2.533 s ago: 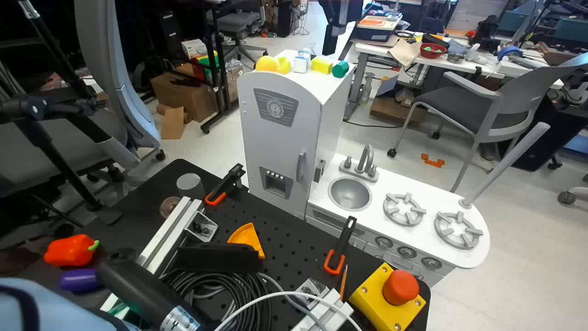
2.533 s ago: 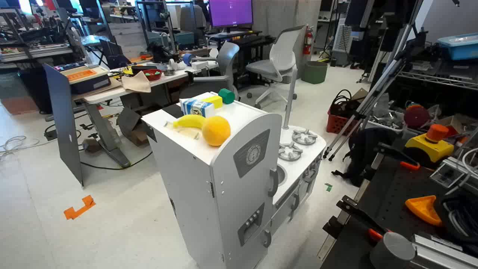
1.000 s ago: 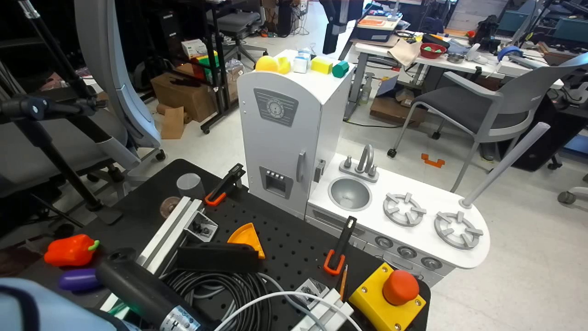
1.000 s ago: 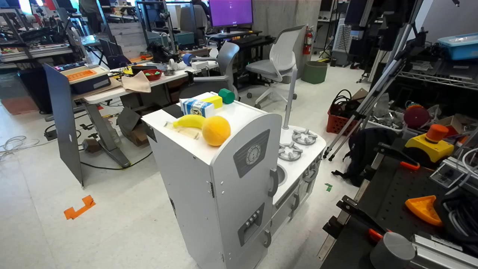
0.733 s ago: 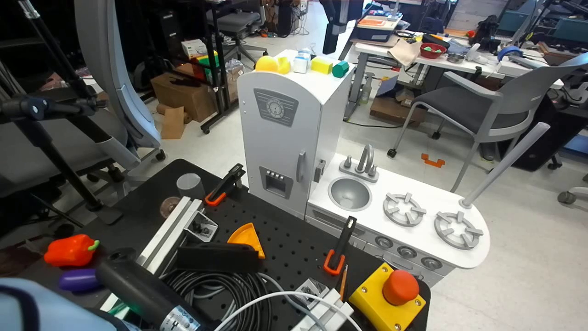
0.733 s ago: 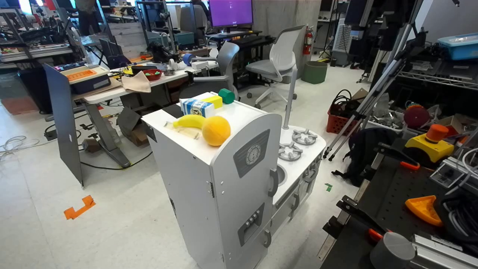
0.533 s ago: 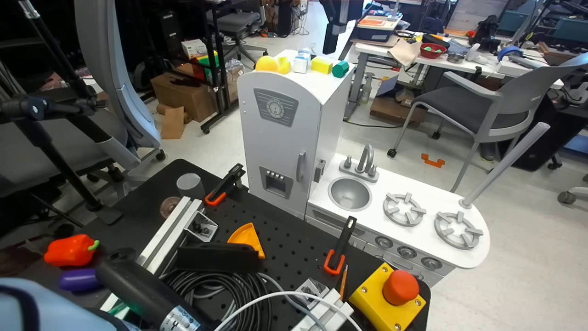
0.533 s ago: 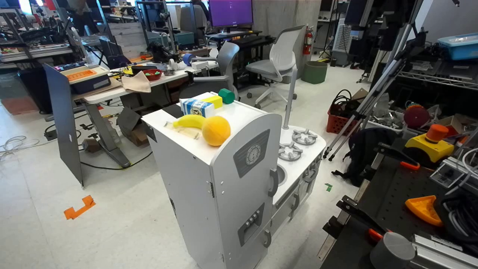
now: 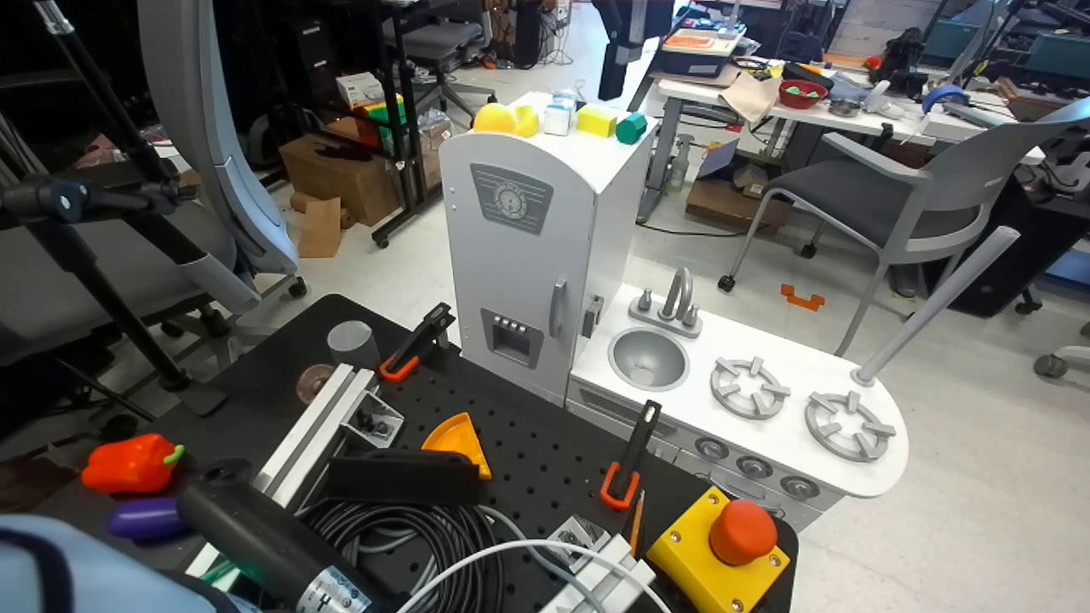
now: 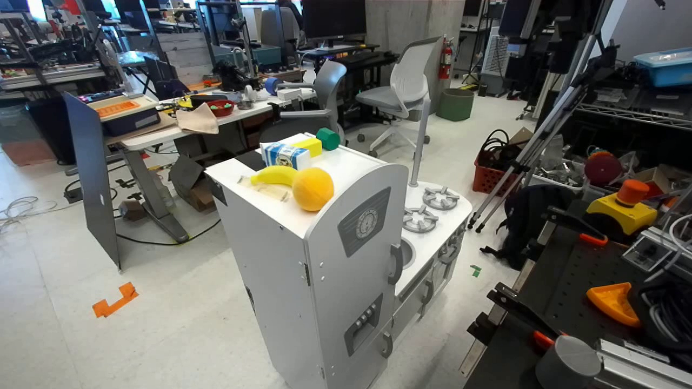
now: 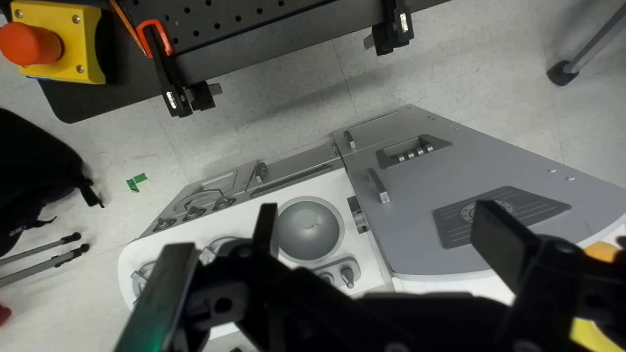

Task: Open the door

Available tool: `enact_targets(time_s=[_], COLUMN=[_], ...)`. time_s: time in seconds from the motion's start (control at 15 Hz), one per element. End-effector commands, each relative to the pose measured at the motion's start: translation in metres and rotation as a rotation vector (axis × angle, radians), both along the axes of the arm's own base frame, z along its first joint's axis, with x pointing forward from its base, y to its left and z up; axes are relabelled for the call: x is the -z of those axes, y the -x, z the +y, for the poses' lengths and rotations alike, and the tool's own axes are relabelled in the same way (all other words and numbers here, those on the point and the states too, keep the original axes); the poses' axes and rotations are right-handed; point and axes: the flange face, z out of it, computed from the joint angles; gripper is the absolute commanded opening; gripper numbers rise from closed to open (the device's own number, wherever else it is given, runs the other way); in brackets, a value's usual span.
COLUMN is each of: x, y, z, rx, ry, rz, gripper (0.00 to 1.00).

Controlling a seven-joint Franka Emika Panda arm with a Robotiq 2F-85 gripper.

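The hand (image 11: 374, 220) is spread wide. In an exterior view, the gray door (image 9: 521, 260) is shut, just left of the sink (image 9: 649, 359).

We see a smooth, softly matt face on the door (image 9: 521, 264). The sink bowl (image 11: 309, 232) has a smooth metallic sheen, the pegboard (image 9: 511, 417) a matt finish; the pepper (image 9: 128, 466) looks glossy plastic, the box (image 9: 341, 189) matt cardboard. The bag (image 11: 32, 168), too dark for us to read, may be cloth.

I'm seeing an orange wedge (image 9: 456, 436) lying on the black counter (image 9: 545, 468). A red-buttoned yellow box (image 9: 691, 552) is sitting near one corner.
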Motion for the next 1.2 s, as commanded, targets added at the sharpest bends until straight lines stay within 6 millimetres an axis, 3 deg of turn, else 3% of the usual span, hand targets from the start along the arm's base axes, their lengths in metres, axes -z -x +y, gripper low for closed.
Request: enact_targets(time_s=[0.0,0.4,0.8,1.13], x=[0.000,0.017,0.053,0.075], y=[0.000,-0.028,-0.081,-0.126], z=[0.000,-0.020,-0.035,-0.027], rx=[0.000,0.044,0.163,0.211], ry=[0.000,-0.070,-0.188,-0.216], rz=[0.001,0.005,-0.038,-0.050], gripper=[1.00,1.00,1.00,1.00])
